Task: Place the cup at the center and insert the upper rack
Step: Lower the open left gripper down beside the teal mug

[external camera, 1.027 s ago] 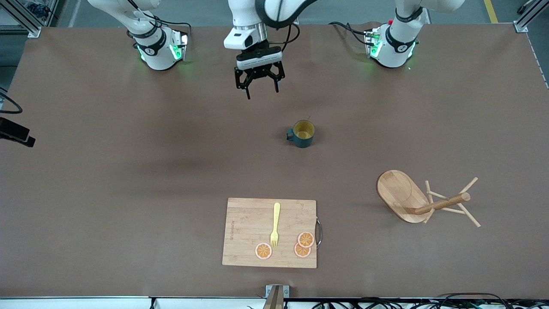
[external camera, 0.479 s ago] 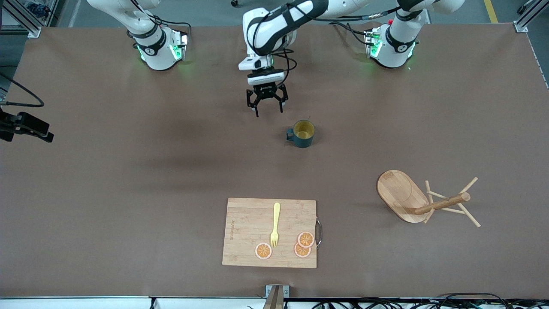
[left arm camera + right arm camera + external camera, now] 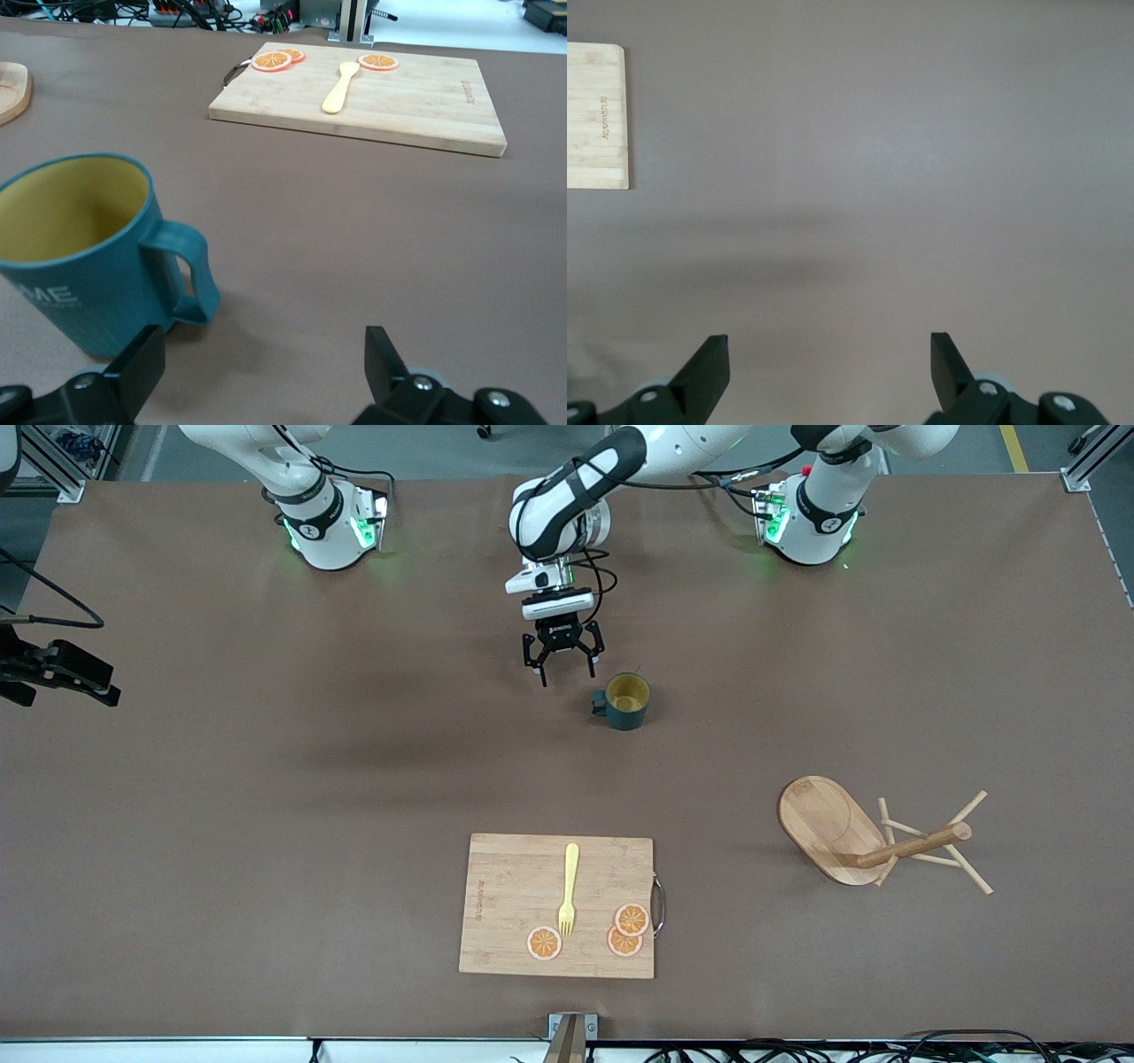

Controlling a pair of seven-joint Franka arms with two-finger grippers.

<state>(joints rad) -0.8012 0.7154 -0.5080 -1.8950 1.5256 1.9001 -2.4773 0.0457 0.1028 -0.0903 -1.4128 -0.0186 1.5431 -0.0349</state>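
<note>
The left gripper [image 3: 563,666] hangs low over the table [image 3: 266,797], just beside the cup [image 3: 625,701] on the side toward the right arm's end, its two fingers spread wide with nothing between them; the left wrist view confirms the fingertips [image 3: 146,359] parted and apart from the cup [image 3: 84,252], whose handle faces the open gap. The right gripper [image 3: 830,354] is up over bare table surface, jaws likewise standing wide and holding nothing; in the front view only a dark part of that arm's hand shows at the picture's edge, at the right arm's end of the table, and the arm moves slowly. Taken across the front view from that end: the wooden cutting board [image 3: 556,905] lies near the front camera's edge of the table, carrying a yellow fork [image 3: 569,889] crosswise and three orange slices [image 3: 625,930], one beside the fork's tines and two overlapping near the board's metal handle. The cup stands upright, farther from the front camera than the board, mustard-yellow interior visible, handle turned toward the right arm's end. The upper rack [image 3: 877,837] lies tipped on its side toward the left arm's end of the table, its oval base on edge, its post and pegs pointing toward that end, well apart from the cup.
</note>
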